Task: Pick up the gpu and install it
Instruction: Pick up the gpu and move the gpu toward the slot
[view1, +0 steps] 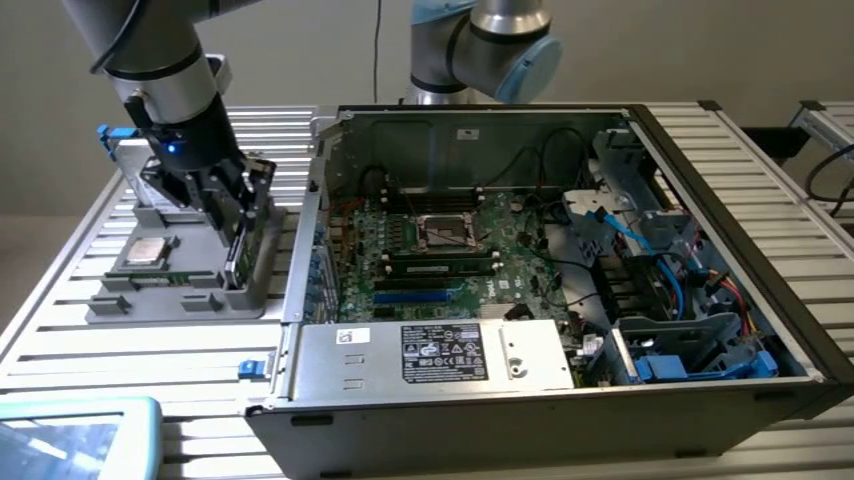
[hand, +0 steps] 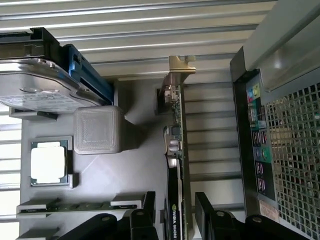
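Fingers of the gripper (hand: 174, 197) are held open, one on each side of the gpu (hand: 176, 145), and no touch can be seen yet. The gpu is stood on its thin edge in a slot of the grey tray (view1: 160, 300), just beside the open computer case (view1: 721, 400). It is judged to be light and stiff but easy to break, so it is best gripped softly by its flat sides, not by the metal bracket (hand: 181, 64).
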